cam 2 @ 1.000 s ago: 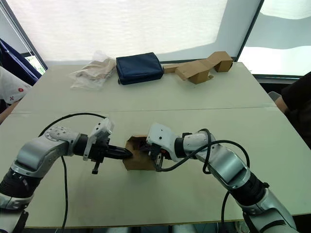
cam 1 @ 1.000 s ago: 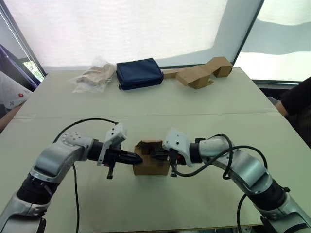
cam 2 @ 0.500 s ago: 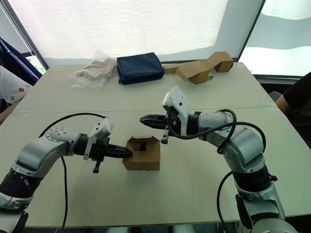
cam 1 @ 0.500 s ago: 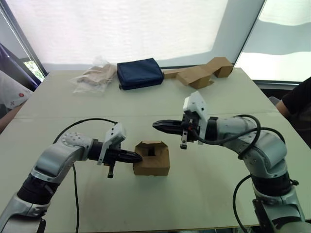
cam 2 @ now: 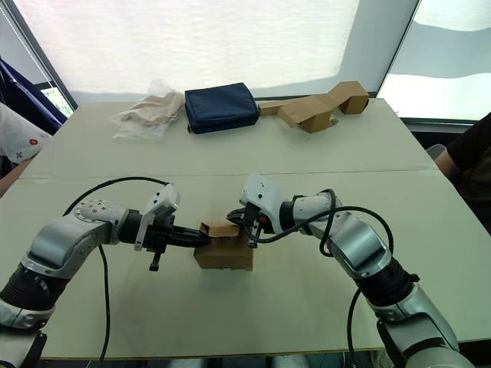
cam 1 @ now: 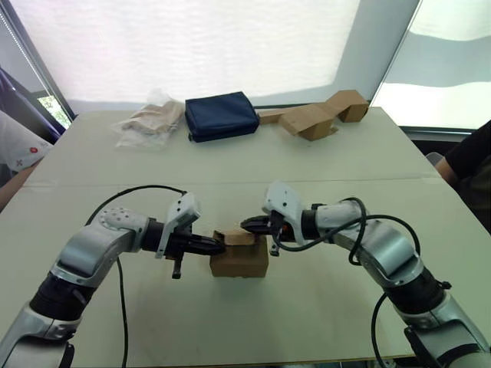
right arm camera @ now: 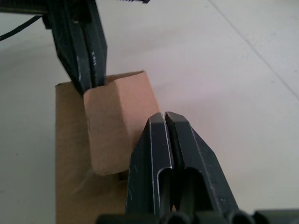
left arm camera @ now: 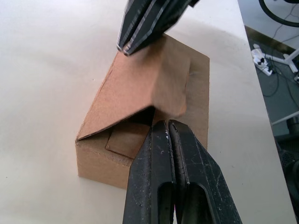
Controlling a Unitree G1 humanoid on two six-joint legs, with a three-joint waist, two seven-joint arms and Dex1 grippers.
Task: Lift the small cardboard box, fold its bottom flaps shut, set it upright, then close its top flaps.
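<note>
The small cardboard box (cam 1: pixel 239 261) stands on the table just ahead of me, near the middle. One top flap (left arm camera: pixel 140 88) slants half-folded over its opening, with a dark gap under it. My left gripper (cam 1: pixel 219 245) is shut, and its tips rest against the box's upper left edge. My right gripper (cam 1: pixel 247 224) is also shut, with its tips on the flap from the right side. In the right wrist view the flap (right arm camera: pixel 114 126) lies between my right gripper (right arm camera: pixel 164 116) and my left gripper (right arm camera: pixel 88 88). Neither gripper holds anything.
At the table's far side lie a dark navy pouch (cam 1: pixel 220 115), a crumpled clear bag (cam 1: pixel 149 120) and a long folded brown cardboard piece (cam 1: pixel 314 116). A person's sleeve (cam 1: pixel 15 149) shows at the left edge and another person (cam 1: pixel 472 161) at the right.
My right gripper left the box, rose above and behind it, then came back down onto the top. A flap now slants over the opening. My left gripper stayed at the box's left side.
</note>
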